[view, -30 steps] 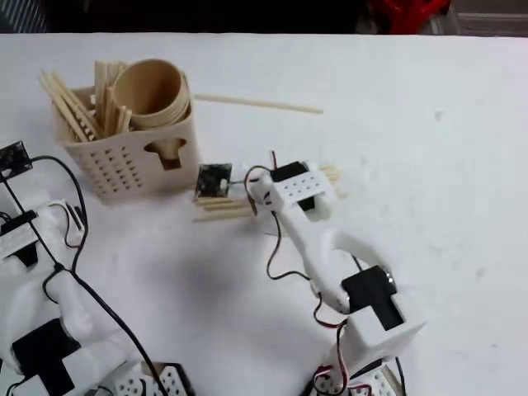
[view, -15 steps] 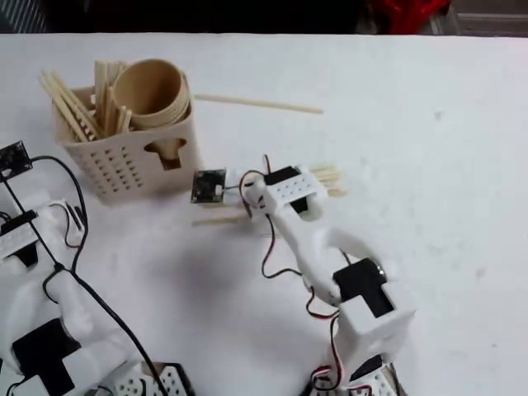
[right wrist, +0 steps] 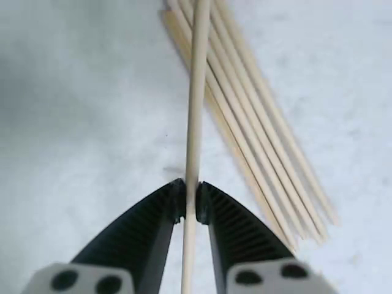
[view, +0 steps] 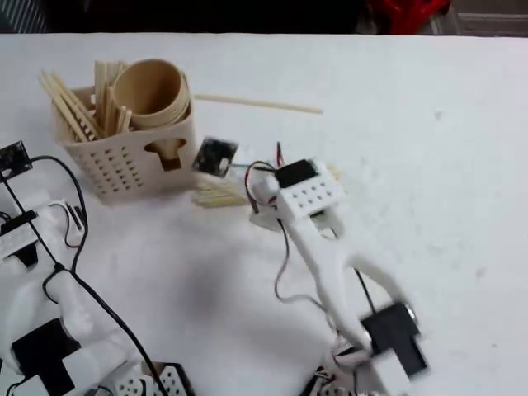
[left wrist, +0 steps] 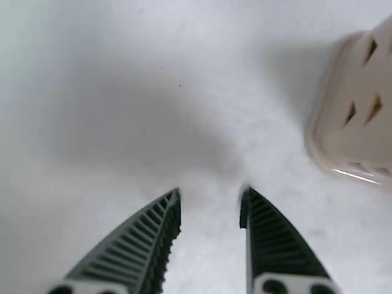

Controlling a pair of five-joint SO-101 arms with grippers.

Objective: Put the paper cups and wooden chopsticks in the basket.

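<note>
Up close, chopstick in right gripper

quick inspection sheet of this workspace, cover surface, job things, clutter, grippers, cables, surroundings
surface: white table
job's things: basket holds paper cups and basket chopsticks; chopstick bundle lies beside the basket; lone chopstick lies behind it
clutter: nothing seen
grippers: right gripper shut on held chopstick above the bundle; left gripper open over the table near the basket
cables: black cable by one arm; red and black wires on the other
surroundings: red object beyond the table's far edge
</note>
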